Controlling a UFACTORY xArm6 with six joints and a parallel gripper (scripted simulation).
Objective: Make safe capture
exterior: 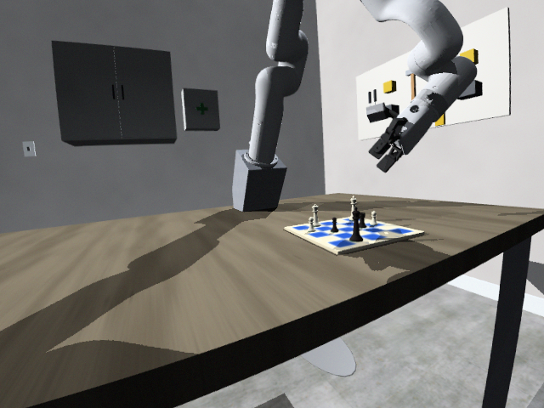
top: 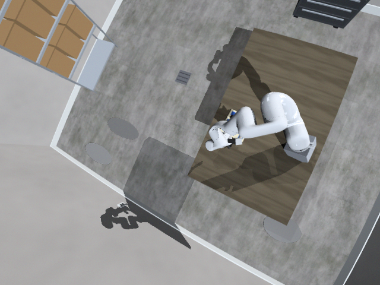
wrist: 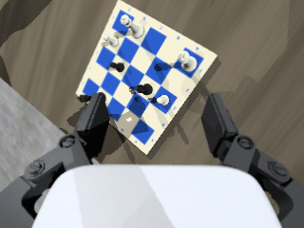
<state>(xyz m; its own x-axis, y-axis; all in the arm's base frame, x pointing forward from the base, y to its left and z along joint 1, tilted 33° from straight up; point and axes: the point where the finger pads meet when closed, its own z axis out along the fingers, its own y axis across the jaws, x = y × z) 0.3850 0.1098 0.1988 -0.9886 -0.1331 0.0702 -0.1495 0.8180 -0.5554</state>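
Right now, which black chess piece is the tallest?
The black piece at the board's near edge in the exterior view. It towers over the two small black pawns behind it.

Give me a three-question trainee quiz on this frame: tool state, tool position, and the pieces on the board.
1. True or false: the black two-finger tool is shut on a chess piece.
2. Multiple choice: where is the tool relative to the blue-and-cream chessboard? A) resting on it B) held in the air above it C) under the brown wooden table
3. Fill in: in the wrist view, the chess pieces on the board come in two colours, white and ____.

Key
1. False. The fingers stand wide apart with nothing between them.
2. B. It hangs above the board, touching no piece.
3. Black, for example the black piece near the board's middle.
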